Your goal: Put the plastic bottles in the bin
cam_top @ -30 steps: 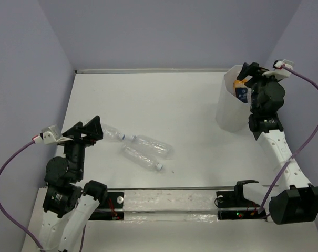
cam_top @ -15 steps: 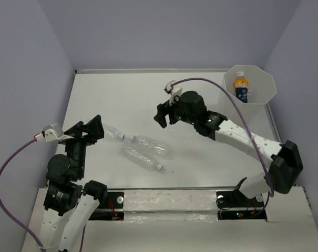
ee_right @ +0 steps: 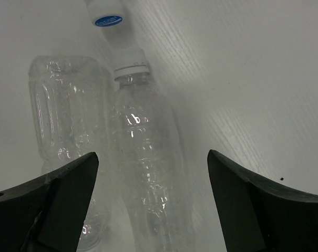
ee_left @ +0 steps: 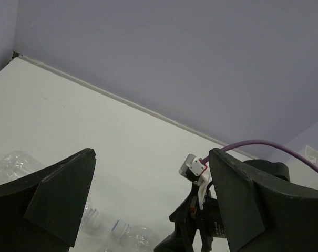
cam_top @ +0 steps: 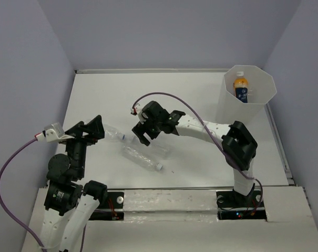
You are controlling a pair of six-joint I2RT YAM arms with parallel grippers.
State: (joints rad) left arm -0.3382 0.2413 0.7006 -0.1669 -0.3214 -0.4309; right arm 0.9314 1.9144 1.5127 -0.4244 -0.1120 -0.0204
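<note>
The capped clear bottle (ee_right: 145, 147) is showing thin, crinkled, glossy plastic. The wider clear bottle (ee_right: 64, 121) is looking ribbed and equally shiny. The table (ee_right: 253, 79) is appearing matt white and faintly streaked. The bin (cam_top: 237, 113) is reading as smooth, translucent white plastic. The right gripper's fingers (ee_right: 258, 210) are looking matt black.

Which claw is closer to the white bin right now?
Right. The right claw hovers over a clear bottle, well left of the bin; the left claw is farther left, beyond that bottle.
</note>
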